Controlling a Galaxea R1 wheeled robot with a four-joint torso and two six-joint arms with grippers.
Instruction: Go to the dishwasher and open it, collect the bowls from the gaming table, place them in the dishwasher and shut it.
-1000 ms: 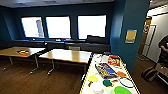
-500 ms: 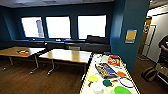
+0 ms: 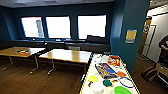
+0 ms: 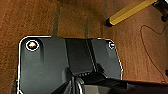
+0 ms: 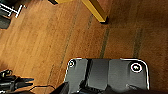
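Whether either pincer is open or closed cannot be told above the brown wooden floor (image 4: 37, 20), while round plastic bowls (image 3: 121, 90) lie on the long white yellow-edged gaming table (image 3: 93, 72) beside wood-topped tables (image 3: 67, 55) in a dark blue room.

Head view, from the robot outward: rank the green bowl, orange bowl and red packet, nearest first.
1. Green bowl, near end, right side.
2. Orange bowl, midway along, right side.
3. Red packet, far end.

Green, yellow, teal, orange, white bowls (image 3: 122, 90) on the white, yellow-edged gaming table (image 3: 88, 75).
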